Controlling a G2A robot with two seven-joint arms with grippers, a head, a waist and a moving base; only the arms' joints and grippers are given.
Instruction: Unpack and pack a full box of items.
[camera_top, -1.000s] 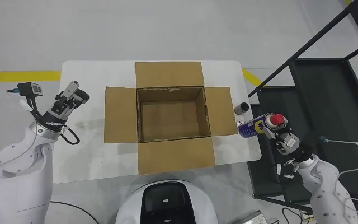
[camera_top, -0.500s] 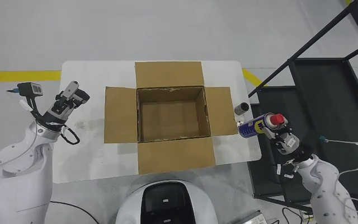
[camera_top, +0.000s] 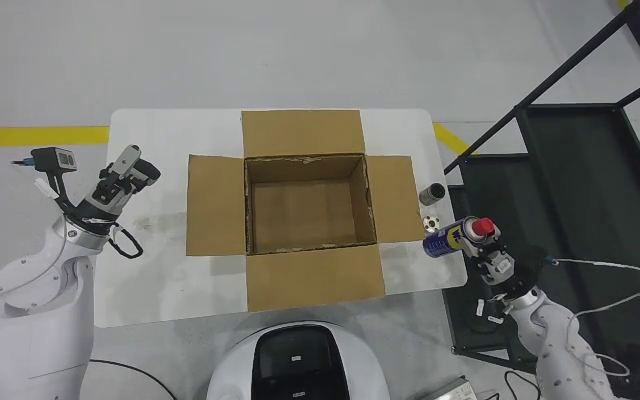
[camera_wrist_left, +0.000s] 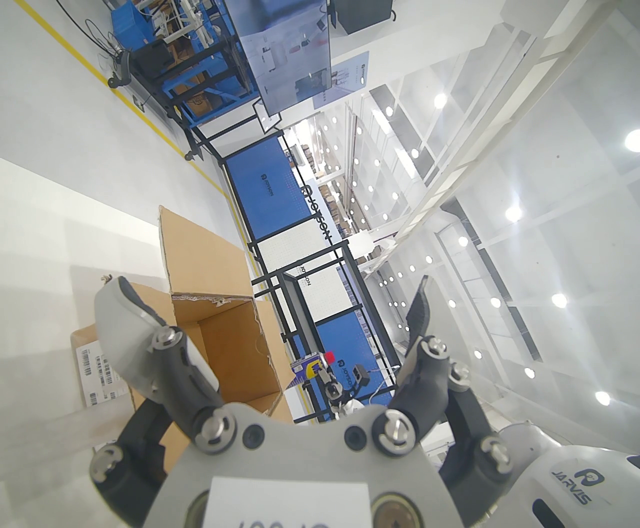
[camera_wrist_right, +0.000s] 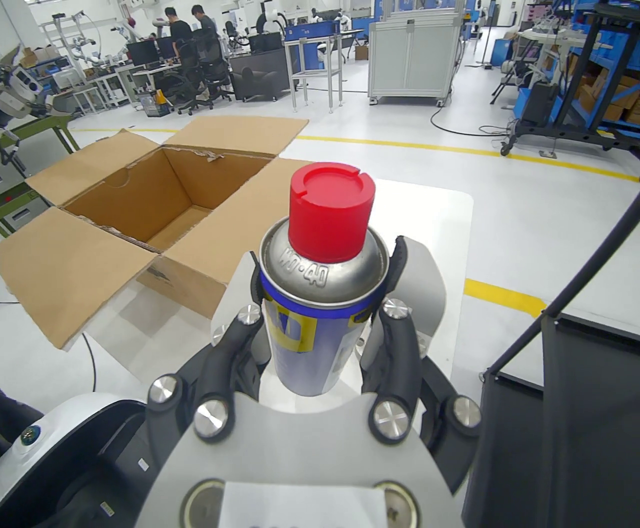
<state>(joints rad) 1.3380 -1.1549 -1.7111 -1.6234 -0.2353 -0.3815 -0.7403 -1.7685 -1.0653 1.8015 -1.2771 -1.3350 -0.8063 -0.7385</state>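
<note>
An open cardboard box (camera_top: 310, 212) with all four flaps spread sits mid-table, and its inside looks bare (camera_wrist_right: 150, 205). My right gripper (camera_top: 478, 243) is shut on a blue spray can with a red cap (camera_top: 455, 236) at the table's right edge, beside the right flap. In the right wrist view the spray can (camera_wrist_right: 322, 285) stands upright between the fingers (camera_wrist_right: 400, 280). My left gripper (camera_top: 133, 165) hangs open above the table's left edge with nothing in it (camera_wrist_left: 270, 320), well clear of the box (camera_wrist_left: 225, 320).
A small silver cylinder (camera_top: 434, 192) stands on the white table (camera_top: 170, 270) just right of the box's right flap. A dark metal rack (camera_top: 560, 190) rises close beside the table's right side. Bare tabletop lies left of the box.
My right gripper has moved the spray can a little toward the table's front edge and inward. The left arm has kept still.
</note>
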